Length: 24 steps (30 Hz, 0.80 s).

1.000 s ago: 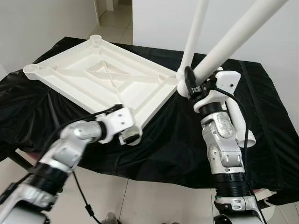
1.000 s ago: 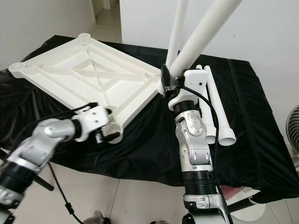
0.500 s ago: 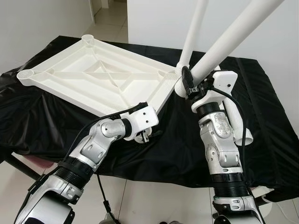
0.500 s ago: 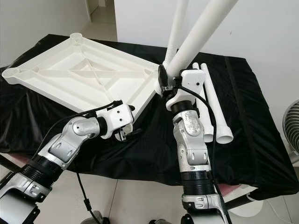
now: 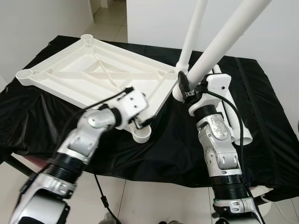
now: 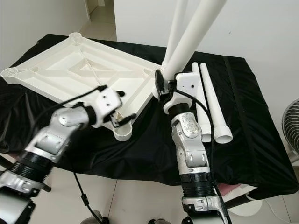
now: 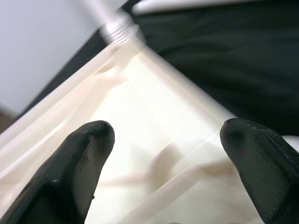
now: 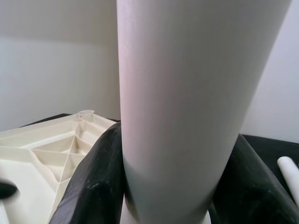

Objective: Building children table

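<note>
Overhead, the white table leg [image 5: 224,39] runs out of frame, its lower end clenched in the right gripper [image 5: 183,86]. Upside down on the black cloth [image 5: 187,140] lies the white tabletop [image 5: 88,74]; the left gripper [image 5: 142,122], fingers [image 7: 79,163] spread, sits at its near corner socket [image 5: 141,134], partly hiding it.

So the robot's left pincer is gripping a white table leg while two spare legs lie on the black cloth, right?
Not quite: the right pincer grips the white table leg, as the right eye view shows. The left pincer is open over the tabletop. Two spare legs lie on the black cloth.
</note>
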Available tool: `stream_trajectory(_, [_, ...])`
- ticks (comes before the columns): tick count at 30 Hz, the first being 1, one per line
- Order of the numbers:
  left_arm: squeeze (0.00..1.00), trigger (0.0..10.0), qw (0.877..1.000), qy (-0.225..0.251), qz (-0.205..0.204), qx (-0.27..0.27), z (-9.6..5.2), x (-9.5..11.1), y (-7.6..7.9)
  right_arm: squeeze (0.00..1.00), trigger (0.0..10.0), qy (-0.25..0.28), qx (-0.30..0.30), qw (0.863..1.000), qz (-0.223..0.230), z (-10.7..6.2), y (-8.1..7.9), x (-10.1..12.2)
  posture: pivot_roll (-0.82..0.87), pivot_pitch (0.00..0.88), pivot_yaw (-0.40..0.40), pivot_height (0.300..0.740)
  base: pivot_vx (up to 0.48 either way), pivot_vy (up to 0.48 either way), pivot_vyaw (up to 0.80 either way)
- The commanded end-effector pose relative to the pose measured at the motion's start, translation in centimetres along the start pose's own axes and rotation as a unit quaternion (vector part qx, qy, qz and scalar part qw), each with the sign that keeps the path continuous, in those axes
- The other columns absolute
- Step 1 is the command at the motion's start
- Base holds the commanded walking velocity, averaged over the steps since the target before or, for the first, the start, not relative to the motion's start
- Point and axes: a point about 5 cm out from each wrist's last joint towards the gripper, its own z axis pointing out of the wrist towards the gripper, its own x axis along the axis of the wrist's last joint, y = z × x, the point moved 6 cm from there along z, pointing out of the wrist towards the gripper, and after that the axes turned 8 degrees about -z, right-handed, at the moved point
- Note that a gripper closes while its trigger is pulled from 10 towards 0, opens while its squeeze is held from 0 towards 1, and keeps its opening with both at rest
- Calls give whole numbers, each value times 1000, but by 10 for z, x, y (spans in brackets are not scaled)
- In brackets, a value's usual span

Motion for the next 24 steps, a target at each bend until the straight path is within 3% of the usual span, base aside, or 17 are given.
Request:
stream_trajectory(1, [0,10000,999,5,9,34,1,0,-6,0,10000,4,11,1000,5,-1,-4,3,130,81,-35,740,0,0,0])
stream_trajectory(6, [0,10000,1000,-3,-5,11,-13,-8,-6,0,10000,2,16,1000,-3,-4,-1,1,127,73,-37,740,0,0,0])
stream_trajectory(8, [0,10000,999,-17,-30,-36,-28,-19,0,0,10000,-1,15,1000,-10,-6,3,0,127,69,-36,740,0,0,0])
stream_trajectory(11, [0,10000,998,-22,-35,-56,-34,-23,3,0,10000,-2,15,1000,-12,-7,5,0,128,69,-37,740,0,0,0])
stream_trajectory(13, [0,10000,992,-36,-37,-115,-45,-32,19,0,10000,-4,18,1000,-15,-8,6,-1,130,65,-38,740,0,0,0])
stream_trajectory(20, [0,10000,988,-51,-37,-143,-46,-39,29,0,10000,-3,23,1000,-16,-8,4,-2,129,58,-37,740,0,0,0])
stream_trajectory(24, [0,10000,990,-51,-31,-130,-34,-41,30,0,10000,0,25,1000,-15,-7,2,0,120,53,-35,740,0,0,0])
